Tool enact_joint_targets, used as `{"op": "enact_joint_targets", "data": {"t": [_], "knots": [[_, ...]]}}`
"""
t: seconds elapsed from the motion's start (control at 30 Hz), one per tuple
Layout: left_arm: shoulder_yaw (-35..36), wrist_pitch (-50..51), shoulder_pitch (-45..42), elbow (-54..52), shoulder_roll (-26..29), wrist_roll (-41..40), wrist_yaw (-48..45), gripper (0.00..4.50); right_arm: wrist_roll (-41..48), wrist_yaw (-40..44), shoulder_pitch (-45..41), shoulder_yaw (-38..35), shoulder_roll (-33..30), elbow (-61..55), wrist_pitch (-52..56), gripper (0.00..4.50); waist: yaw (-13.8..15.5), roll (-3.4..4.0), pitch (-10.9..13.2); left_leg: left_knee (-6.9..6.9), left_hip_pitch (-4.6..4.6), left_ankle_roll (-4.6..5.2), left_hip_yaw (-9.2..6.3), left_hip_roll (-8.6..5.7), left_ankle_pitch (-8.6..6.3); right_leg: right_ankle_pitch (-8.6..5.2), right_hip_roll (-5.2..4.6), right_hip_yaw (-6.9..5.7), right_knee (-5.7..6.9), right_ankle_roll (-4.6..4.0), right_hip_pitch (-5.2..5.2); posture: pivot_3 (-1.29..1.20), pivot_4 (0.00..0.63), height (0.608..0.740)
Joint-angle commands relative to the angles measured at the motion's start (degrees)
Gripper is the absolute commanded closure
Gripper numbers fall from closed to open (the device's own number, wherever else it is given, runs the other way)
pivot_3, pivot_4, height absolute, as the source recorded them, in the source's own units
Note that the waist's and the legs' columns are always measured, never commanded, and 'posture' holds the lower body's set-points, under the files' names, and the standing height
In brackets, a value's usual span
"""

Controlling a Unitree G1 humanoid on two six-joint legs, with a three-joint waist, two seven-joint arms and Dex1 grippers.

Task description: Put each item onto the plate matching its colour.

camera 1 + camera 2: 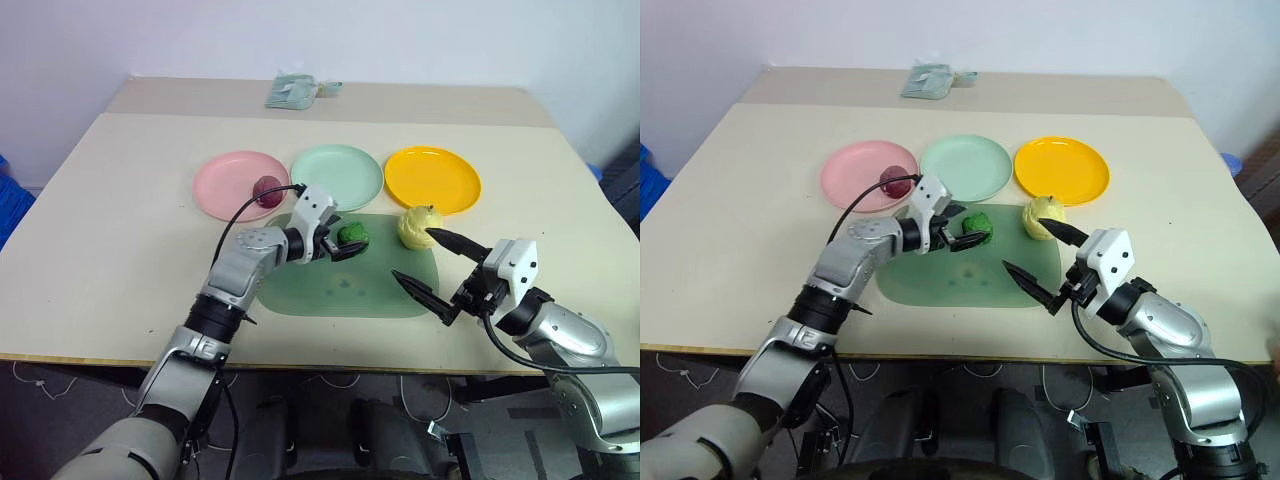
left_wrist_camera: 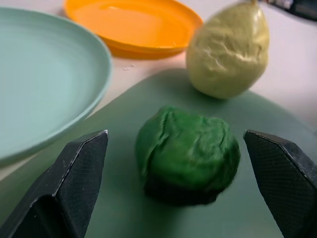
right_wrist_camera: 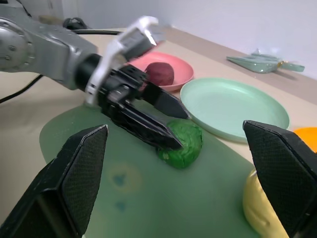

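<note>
Three round plates are set in a row across the far part of the table (image 1: 100,220): a pink plate (image 1: 225,190) at the left, a mint green plate (image 1: 337,172) in the middle and an orange-yellow plate (image 1: 432,178) at the right. A dark purple-red lump (image 1: 267,189) is seen resting on the pink plate, near its right rim. In front of the plates a green cutting mat (image 1: 345,285) is laid flat. On the far part of this mat a dark green lump (image 1: 351,236) is found, and a pale yellow lump (image 1: 418,227) is placed at the mat's far right corner, just before the orange-yellow plate. The left gripper (image 1: 343,243) is held low over the mat with its jaws spread wide on either side of the dark green lump, which is not clamped. The right gripper (image 1: 428,265) is held above the mat's right edge, its jaws also wide apart and nothing gripped, with one fingertip close to the pale yellow lump.
</note>
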Motion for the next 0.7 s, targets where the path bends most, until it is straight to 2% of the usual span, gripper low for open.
{"op": "enact_joint_targets", "data": {"t": [0.03, 0.07, 0.13, 0.2, 0.27, 0.4, 0.5, 0.57, 0.7], "knots": [[-1.02, -2.59, -2.75, 3.28, -1.95, 2.89, 0.88, 0.55, -0.21, -0.59, 1.29, -1.84, 0.27, -3.1, -1.3, 0.0, 0.0, 0.0, 0.0, 0.0, 0.0, 0.0, 0.0, 0.0, 0.0, 0.0, 0.02, 0.0, 0.0, 0.0, 0.0, 0.0, 0.15, 0.74], [-0.97, -2.79, -3.07, 4.0, -2.41, 3.18, 0.93, 0.86, -0.23, -0.69, 1.69, -2.0, 0.33, -3.33, -1.36, 0.0, -0.01, 0.0, 0.0, 0.0, 0.0, 0.0, 0.0, 0.0, 0.0, 0.0, 0.03, 0.0, 0.0, 0.0, 0.0, 0.0, 0.15, 0.74], [-0.51, -3.43, -3.48, 5.03, -3.18, 3.63, 1.22, 1.8, -0.31, -0.78, 2.57, -2.47, 0.38, -3.61, -1.64, 0.0, -0.01, 0.0, 0.0, 0.02, -0.01, 0.01, 0.0, 0.0, 0.0, 0.0, 0.07, -0.01, 0.0, 0.01, -0.01, 0.0, 0.15, 0.74], [0.51, -3.69, -3.83, 5.63, -3.76, 3.49, 1.82, 2.36, -0.45, -0.9, 3.13, -2.85, 0.39, -3.56, -1.95, 0.0, 0.03, 0.0, 0.0, 0.03, -0.01, 0.02, 0.0, 0.0, 0.0, 0.0, 0.09, -0.01, 0.0, 0.01, -0.01, 0.0, 0.15, 0.74], [3.22, -4.06, -5.07, 7.38, -4.9, 2.65, 4.26, 2.36, -0.62, -1.0, 3.38, -3.09, 0.41, -3.31, -2.29, 0.0, 0.01, 0.0, 0.0, 0.03, -0.02, 0.03, 0.0, 0.0, -0.01, 0.0, 0.1, -0.01, 0.0, 0.02, -0.01, 0.0, 0.15, 0.74], [12.73, -4.8, -13.67, 17.43, -7.72, -1.49, 10.6, 2.36, -0.86, -1.57, 3.4, -3.09, 0.48, -3.46, -2.26, 0.0, 0.06, -0.04, 0.02, 0.15, -0.11, 0.04, -0.1, -0.01, -0.01, 0.01, 0.13, -0.11, 0.02, 0.04, -0.02, 0.0, 0.15, 0.74], [17.87, -8.54, -22.41, 28.94, -8.12, -2.58, 14.04, 1.07, -0.91, -2.06, 3.23, -2.94, 0.44, -3.92, -1.9, 0.0, 0.09, -0.05, 0.03, 0.15, -0.14, 0.05, -0.11, -0.04, -0.01, 0.01, 0.16, -0.14, 0.01, 0.11, -0.02, 0.0, 0.15, 0.74], [20.44, -11.85, -27.88, 36.9, -8.08, -2.54, 15.62, 0.05, -0.95, -2.38, 2.97, -2.87, 0.33, -4.15, -1.61, 0.0, 0.14, -0.06, 0.04, 0.15, -0.14, 0.09, -0.12, -0.1, -0.04, -0.02, 0.15, -0.14, 0.01, 0.21, -0.01, 0.0, 0.15, 0.74], [22.78, -17.4, -33.66, 47.22, -8.5, -1.06, 17.93, 0.05, -0.88, -2.94, 2.37, -2.72, 0.11, -4.48, -1.0, 0.0, 0.04, -0.06, 0.03, 0.14, -0.14, 0.21, -0.11, -0.21, -0.11, 0.0, 0.07, -0.15, -0.02, 0.47, 0.02, 0.0, 0.15, 0.74]]}}
